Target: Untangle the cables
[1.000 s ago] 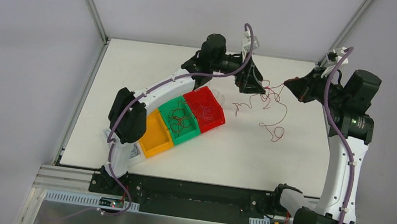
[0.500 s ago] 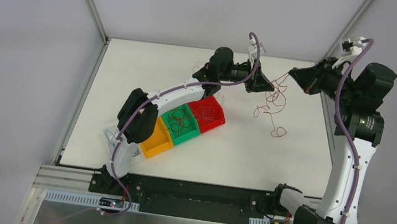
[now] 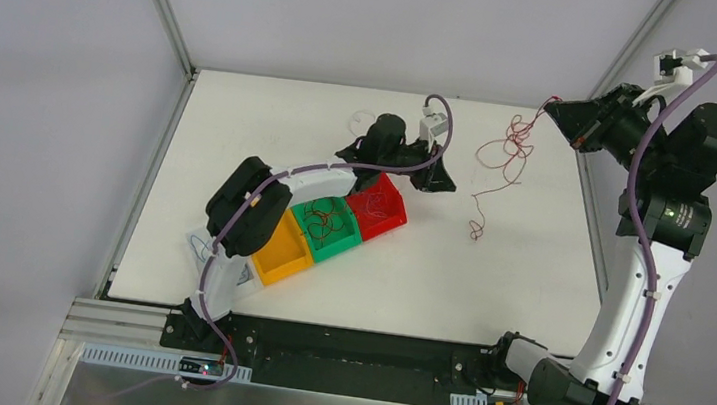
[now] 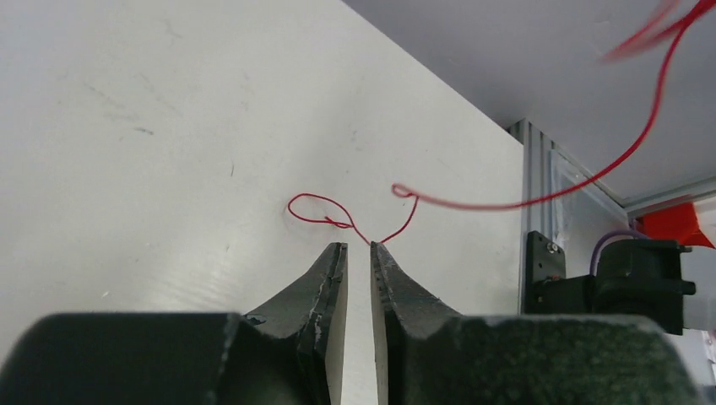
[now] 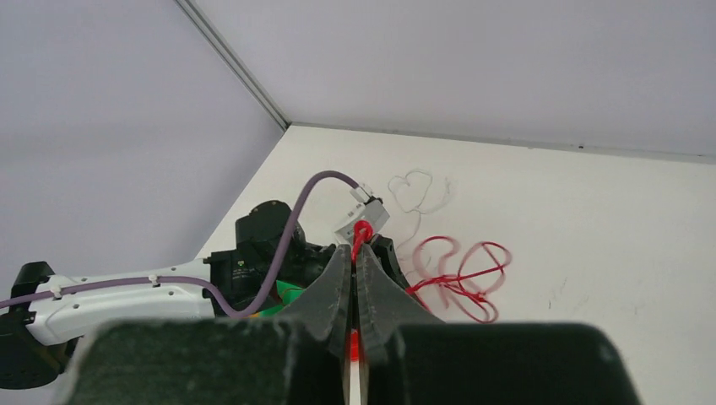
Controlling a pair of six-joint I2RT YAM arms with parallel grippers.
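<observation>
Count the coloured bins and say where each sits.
3, in a diagonal row beside the left arm: the orange bin nearest the arm bases, the green bin in the middle, the red bin farthest. Another may be hidden under that arm.

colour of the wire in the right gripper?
Bright red thin curly wire, pinched in the right gripper; clearest in right wrist view.

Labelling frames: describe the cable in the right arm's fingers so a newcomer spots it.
Look at the far right of the white table, where the right gripper is raised. From its shut fingers a thin, curly bright red cable hangs toward the tabletop. It alone is lifted; the white cable lies flat and others sit in the green bin.
</observation>
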